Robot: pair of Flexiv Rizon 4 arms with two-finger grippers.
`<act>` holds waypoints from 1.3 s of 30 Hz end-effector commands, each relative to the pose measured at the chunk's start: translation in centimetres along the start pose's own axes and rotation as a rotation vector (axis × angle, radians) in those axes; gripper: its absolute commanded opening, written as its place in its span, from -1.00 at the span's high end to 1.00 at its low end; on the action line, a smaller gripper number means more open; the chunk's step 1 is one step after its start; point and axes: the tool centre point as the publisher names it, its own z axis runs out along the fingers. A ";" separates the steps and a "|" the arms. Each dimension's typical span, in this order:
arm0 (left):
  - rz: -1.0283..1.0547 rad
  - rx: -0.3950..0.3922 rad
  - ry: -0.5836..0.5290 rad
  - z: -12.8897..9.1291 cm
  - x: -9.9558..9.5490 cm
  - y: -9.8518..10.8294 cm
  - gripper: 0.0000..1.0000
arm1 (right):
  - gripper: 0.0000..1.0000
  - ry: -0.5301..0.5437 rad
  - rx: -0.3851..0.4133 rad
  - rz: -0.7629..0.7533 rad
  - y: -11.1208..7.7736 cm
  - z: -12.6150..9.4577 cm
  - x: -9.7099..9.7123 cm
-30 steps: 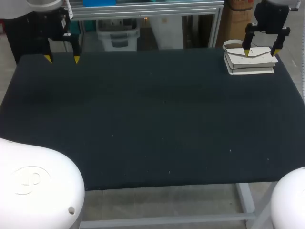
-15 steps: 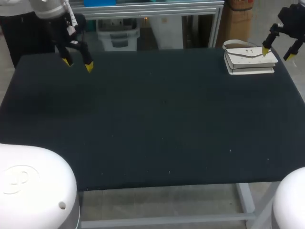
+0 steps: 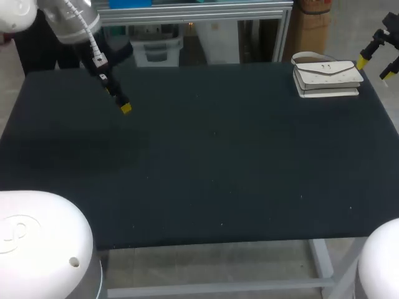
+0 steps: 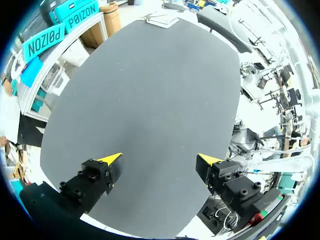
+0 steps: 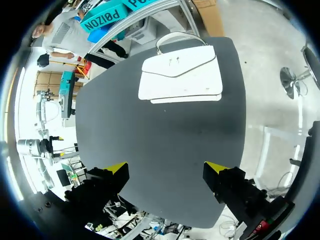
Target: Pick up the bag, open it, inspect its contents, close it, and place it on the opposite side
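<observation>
The white bag [image 3: 328, 75] lies flat, flap shut, at the far right corner of the dark table [image 3: 206, 162]. My right pincer [image 5: 166, 167], spread and holding nothing, hangs near the bag at the table's right edge. My left pincer [image 4: 160, 160], likewise spread, hangs over the far left, well apart from the bag.

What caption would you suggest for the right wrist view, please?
Open right gripper hovers over the dark table, closed white bag lying ahead.
</observation>
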 end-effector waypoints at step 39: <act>0.948 0.220 0.110 3.8 2.0 -3.9 -1.00 | -1.00 0.055 -0.094 -0.014 12.0 2.2 -10.9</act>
